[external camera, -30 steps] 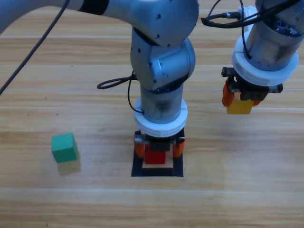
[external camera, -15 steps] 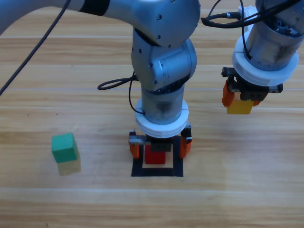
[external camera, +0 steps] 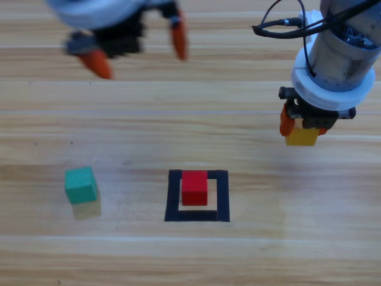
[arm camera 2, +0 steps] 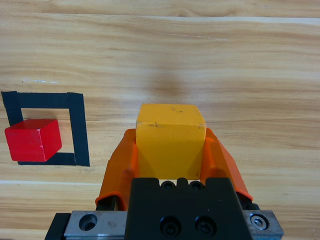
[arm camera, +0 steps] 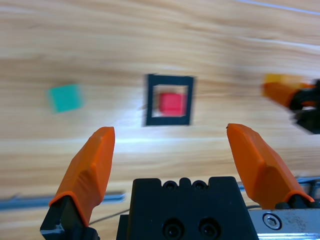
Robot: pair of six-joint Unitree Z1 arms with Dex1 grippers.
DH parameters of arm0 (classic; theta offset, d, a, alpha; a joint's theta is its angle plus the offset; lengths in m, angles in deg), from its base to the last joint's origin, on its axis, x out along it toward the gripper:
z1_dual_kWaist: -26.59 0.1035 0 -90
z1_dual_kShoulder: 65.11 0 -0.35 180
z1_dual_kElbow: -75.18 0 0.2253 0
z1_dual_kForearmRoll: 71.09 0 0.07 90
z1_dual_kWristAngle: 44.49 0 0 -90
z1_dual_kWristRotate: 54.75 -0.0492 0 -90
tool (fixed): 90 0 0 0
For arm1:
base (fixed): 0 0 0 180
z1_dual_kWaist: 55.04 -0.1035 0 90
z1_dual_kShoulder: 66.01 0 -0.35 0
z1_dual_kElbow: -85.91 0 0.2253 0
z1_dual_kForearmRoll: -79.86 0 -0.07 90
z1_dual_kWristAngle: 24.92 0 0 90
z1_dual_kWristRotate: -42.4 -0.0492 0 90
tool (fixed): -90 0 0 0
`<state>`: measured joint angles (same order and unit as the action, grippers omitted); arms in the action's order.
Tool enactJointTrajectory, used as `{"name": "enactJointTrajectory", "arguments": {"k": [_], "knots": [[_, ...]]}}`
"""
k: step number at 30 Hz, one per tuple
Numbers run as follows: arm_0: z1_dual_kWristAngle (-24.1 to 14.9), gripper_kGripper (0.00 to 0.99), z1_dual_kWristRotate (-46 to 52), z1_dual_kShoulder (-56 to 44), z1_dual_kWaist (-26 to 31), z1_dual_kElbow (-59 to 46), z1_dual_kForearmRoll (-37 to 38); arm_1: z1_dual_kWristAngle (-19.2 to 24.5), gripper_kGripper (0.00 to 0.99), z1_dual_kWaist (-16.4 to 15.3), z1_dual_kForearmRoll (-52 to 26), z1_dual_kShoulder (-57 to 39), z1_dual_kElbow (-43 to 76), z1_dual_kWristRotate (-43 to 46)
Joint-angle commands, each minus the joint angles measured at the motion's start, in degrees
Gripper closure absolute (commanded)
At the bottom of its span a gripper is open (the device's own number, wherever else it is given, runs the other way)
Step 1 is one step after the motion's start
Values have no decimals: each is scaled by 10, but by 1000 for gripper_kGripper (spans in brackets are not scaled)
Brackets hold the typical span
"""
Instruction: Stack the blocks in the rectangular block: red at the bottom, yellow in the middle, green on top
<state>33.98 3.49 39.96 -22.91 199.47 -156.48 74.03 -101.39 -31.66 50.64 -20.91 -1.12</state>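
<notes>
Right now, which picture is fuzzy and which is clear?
High view: the left hand is smeared with blur, the table things sharp. Left wrist view: the red cube and green cube look soft. Right wrist view: the yellow cube is crisp.

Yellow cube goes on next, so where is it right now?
In the high view the yellow cube is held off the table in the right tool, to the upper right of the red cube inside the black tape square.

No readable text, labels, brands or numbers on anything in view. The cube faces appear plain, though the left wrist view is too blurred to be sure.
</notes>
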Motion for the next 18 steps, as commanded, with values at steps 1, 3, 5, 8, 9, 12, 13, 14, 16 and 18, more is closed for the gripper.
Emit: {"name": "enactJointTrajectory", "arguments": {"k": [1, 3, 5, 8, 9, 12, 13, 14, 16, 18], "knots": [[-10, 31, -1, -102, 63, -129, -6, -19, 801, -38, -9, 12, -1, 0], [-9, 31, -4, -113, 76, -159, -5, -24, 801, -47, -9, 24, -13, 0], [-6, 31, -11, -121, 87, -186, -4, -22, 801, -57, -8, 38, -27, -1], [-3, 31, -14, -135, 94, -224, 11, -20, 801, -72, -4, 58, -46, -4], [-2, 31, -16, -140, 96, -237, 18, -19, 801, -77, 0, 65, -55, -8], [4, 31, -20, -146, 100, -254, 28, -17, 801, -93, 25, 89, -98, -16], [5, 31, -20, -148, 100, -256, 29, -16, 801, -98, 38, 101, -116, -18], [6, 31, -21, -148, 99, -256, 29, -15, 801, -105, 52, 112, -138, -22], [8, 31, -23, -148, 100, -256, 30, -15, 801, -113, 73, 135, -176, -27], [12, 31, -27, -148, 103, -259, 31, -15, 801, -118, 92, 159, -212, -31]]}}
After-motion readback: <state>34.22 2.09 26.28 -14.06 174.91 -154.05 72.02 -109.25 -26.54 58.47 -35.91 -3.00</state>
